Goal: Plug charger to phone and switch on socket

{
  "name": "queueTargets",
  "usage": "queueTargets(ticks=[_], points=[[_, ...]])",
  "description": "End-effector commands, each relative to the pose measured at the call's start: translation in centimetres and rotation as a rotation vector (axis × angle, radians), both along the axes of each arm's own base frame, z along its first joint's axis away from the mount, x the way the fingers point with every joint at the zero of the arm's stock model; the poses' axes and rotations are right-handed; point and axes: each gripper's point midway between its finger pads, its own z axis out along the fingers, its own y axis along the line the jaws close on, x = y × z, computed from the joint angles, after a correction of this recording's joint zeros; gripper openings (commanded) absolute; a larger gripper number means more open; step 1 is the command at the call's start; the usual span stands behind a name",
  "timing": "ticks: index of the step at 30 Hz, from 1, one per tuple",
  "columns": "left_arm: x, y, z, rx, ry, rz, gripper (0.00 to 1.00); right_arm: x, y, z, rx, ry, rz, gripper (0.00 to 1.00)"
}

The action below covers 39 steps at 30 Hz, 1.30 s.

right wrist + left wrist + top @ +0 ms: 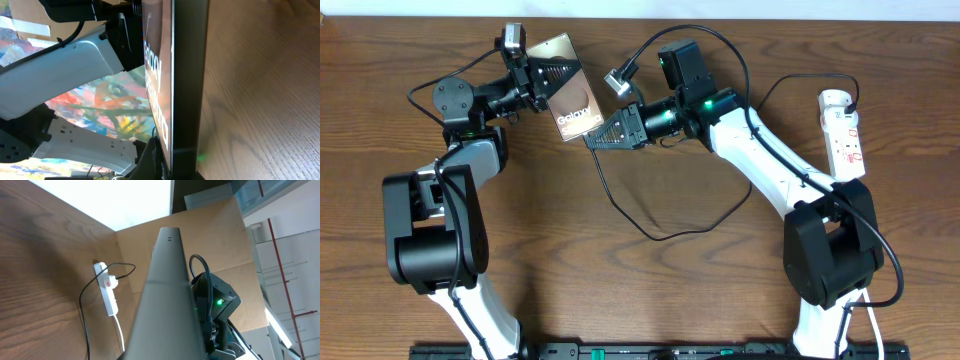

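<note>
- Edge-on and almost against the lens, the phone (190, 85) runs down the middle of my right wrist view. Its "Galaxy" lettering runs along the lit screen just left of the dark side.
- From overhead I see the phone (570, 95) tilted with its screen facing up. The left gripper (540, 88) is on its left long edge, jaws pinching the phone.
- My left wrist view has the same phone (165, 295) rising away from the camera as a grey slab.
- At the phone corner nearest the arm bases sits the right gripper (595, 140). Its jaws are pressed together on the end of the charger (660, 238).
- I cannot see the connector tip behind the fingers, nor whether it touches the phone.
- From that corner the charger's thin black cable loops across the wooden table (650, 300) on the base side of the phone, then runs towards the right arm.
- Well apart to the phone's right, beyond the right arm, the socket (845, 135) lies flat on the table.
- In the left wrist view the socket (107, 295) carries a plug (106, 281) with a black lead, and its white cord (120, 335) trails off.
- I cannot tell how its switches stand.
</note>
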Motion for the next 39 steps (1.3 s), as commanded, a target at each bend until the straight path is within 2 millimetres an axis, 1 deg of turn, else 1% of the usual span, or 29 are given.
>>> queueTargets(ticks=[1,2,3,6,7,8,10,13,16,19,21,23,25,28,32,35,37,39], points=[[-3.1,-1.8,-0.1,0.077,-0.033,-0.181,0.07,1.9,-0.5,0.5,-0.003,-0.054,-0.055,0.01],[-3.1,-1.8,-0.1,0.076,-0.033,-0.179,0.07,1.9,-0.5,0.5,-0.003,-0.053,-0.055,0.01],[-3.0,-1.8,0.0,0.074,-0.033,-0.175,0.07,1.9,-0.5,0.5,-0.003,-0.052,-0.054,0.05],[-3.0,-1.8,0.0,0.073,-0.033,-0.172,0.07,1.8,-0.5,0.4,-0.005,-0.052,-0.052,0.31],[-3.0,-1.8,0.0,0.074,-0.033,-0.172,0.07,1.7,-0.5,0.5,-0.002,-0.054,-0.047,0.35],[-3.0,-1.8,0.0,0.075,-0.033,-0.175,0.07,1.7,-0.5,0.5,-0.001,-0.058,-0.045,0.45],[-3.2,-1.8,-0.1,0.081,-0.037,-0.185,0.07,1.7,-0.7,0.5,0.005,-0.061,-0.040,0.51],[-3.5,-1.9,-0.4,0.095,-0.053,-0.204,0.07,2.0,-1.1,0.6,0.010,-0.067,-0.043,0.54],[-3.5,-1.9,-1.1,0.091,-0.032,-0.205,0.07,2.4,-1.9,0.3,0.004,-0.078,-0.053,0.57],[-3.6,-1.9,-2.4,0.092,-0.013,-0.204,0.07,3.4,-3.3,-0.6,-0.034,-0.083,-0.091,0.58],[-3.7,-1.9,-3.7,0.087,0.030,-0.206,0.07,4.2,-4.6,-1.3,-0.068,-0.086,-0.125,0.60],[-3.8,-2.2,-4.9,0.086,0.059,-0.213,0.07,5.0,-6.0,-2.4,-0.117,-0.086,-0.165,0.63],[-4.1,-2.9,-5.6,0.092,0.051,-0.229,0.07,5.8,-7.7,-3.6,-0.183,-0.087,-0.208,0.65],[-4.6,-4.3,-5.7,0.099,0.029,-0.263,0.08,6.6,-10.2,-5.9,-0.317,-0.086,-0.271,0.66],[-5.1,-6.3,-5.5,0.103,0.010,-0.300,0.07,7.0,-12.8,-8.1,-0.455,-0.079,-0.319,0.67],[-4.5,-6.8,-5.7,0.098,0.039,-0.266,0.07,7.1,-13.7,-8.8,-0.510,-0.072,-0.338,0.67],[-3.4,-7.1,-6.1,0.094,0.089,-0.200,0.07,7.1,-14.0,-9.1,-0.536,-0.072,-0.346,0.67],[-2.0,-7.0,-7.1,0.094,0.160,-0.118,0.07,7.2,-14.4,-9.5,-0.563,-0.074,-0.357,0.67]])
